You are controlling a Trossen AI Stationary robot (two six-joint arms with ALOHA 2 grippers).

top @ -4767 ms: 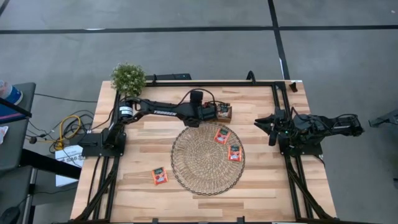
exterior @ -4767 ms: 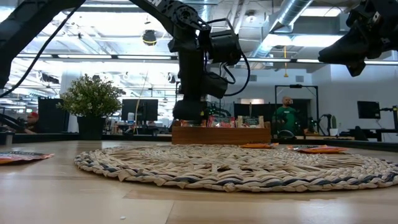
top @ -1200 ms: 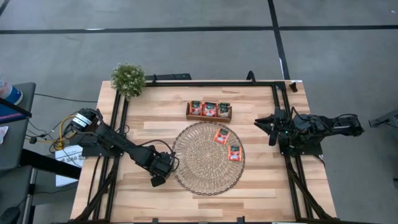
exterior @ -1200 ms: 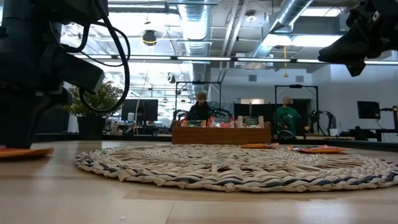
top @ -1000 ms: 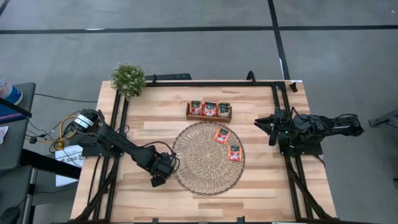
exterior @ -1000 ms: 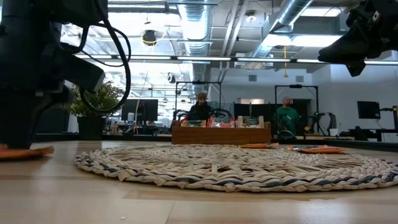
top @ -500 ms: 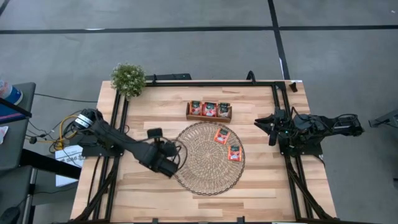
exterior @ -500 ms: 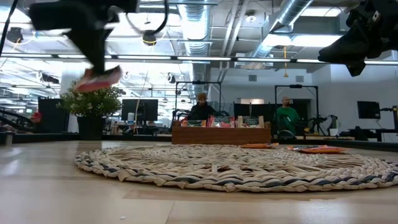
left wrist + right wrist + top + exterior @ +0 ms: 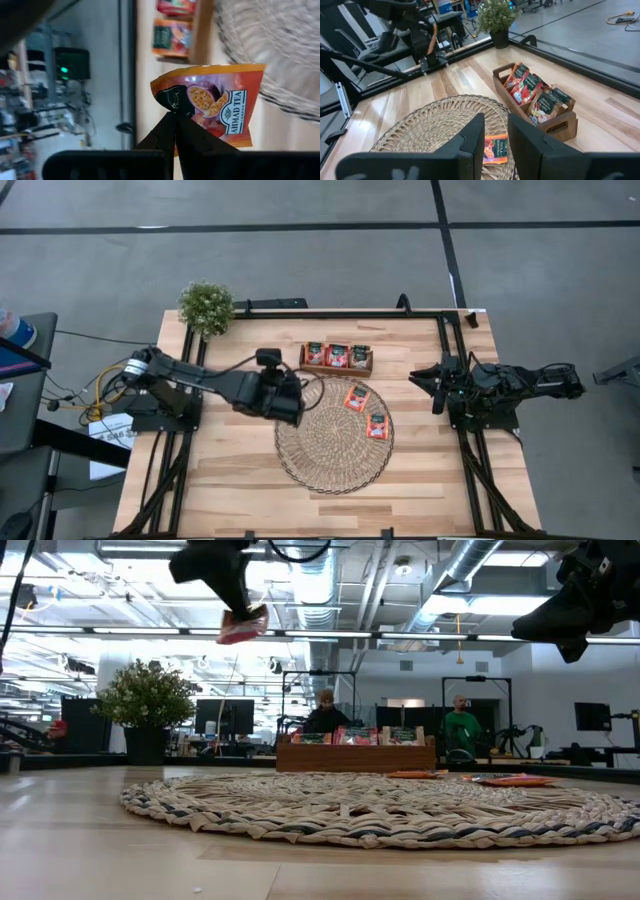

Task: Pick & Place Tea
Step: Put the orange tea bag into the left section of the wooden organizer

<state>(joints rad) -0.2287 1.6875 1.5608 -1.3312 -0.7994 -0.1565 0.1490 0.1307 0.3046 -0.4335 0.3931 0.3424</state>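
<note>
Tea sachet (image 9: 207, 102) hanging pinched by one edge in left gripper (image 9: 175, 117), riding high over woven mat's (image 9: 334, 435) rim nearest wooden tray (image 9: 336, 357), likely clearing its walls; right gripper (image 9: 495, 131) waiting parted at tabletop's right edge.

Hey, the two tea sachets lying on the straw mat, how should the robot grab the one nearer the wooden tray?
The sachet lies flat on the woven mat, so come straight down from above and pinch one free edge or corner. The side facing away from the wooden tray probably gives the fingers more room. The left gripper already holds another sachet; the right gripper is open.
</note>
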